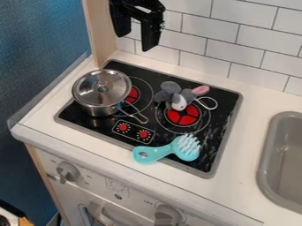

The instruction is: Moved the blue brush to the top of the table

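My gripper [137, 40] hangs at the upper left of the camera view, above the back of the stove and in front of the tiled wall. Its two fingers point down, open, with a gap and nothing between them. The light blue brush [156, 152] lies at the front edge of the black stove top, well below and apart from the gripper. White bristles face up at its right end, and its handle extends left over the stove's rim onto the white counter [242, 145].
A lidded metal pot [101, 92] stands on the stove's left side, its handle angled toward the front right. A grey plush toy [178, 95] with a white loop lies near the back right burner. The grey sink [266, 154] is at the right.
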{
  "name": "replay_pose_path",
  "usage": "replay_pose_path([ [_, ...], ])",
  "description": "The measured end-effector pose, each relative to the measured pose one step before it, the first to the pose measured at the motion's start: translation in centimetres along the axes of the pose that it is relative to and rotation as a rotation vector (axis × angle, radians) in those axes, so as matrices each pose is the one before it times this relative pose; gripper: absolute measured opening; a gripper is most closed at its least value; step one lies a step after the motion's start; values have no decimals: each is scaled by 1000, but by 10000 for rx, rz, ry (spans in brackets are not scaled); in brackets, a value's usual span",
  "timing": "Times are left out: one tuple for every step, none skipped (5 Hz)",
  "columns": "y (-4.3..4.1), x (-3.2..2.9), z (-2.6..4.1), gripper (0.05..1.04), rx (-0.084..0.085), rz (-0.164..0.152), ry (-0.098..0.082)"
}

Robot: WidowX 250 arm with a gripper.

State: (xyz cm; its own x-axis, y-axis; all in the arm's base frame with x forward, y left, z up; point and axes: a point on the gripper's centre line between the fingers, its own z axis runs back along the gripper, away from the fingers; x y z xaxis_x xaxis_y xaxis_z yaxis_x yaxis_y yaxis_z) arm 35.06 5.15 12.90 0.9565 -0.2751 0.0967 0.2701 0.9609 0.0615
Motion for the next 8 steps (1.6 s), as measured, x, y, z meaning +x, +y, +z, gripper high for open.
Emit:
replay_pose_path([
  [-212, -255, -1292, 1001, -201, -36, 347],
  [-1018, -235, -540, 1001, -640, -572, -24],
  [646, -1158, -938, 1001, -507, 421, -162],
  [-577, 41, -824, 1001, -427, -635, -356],
  [-1435, 743, -521, 1001, -314, -890, -54],
  [-1354, 64, -1002, 1001, -143, -430, 143],
  [-2497, -1167, -134, 1001, 276, -558, 248],
  [-1577, -2145, 87, 1001, 537, -1287, 433],
])
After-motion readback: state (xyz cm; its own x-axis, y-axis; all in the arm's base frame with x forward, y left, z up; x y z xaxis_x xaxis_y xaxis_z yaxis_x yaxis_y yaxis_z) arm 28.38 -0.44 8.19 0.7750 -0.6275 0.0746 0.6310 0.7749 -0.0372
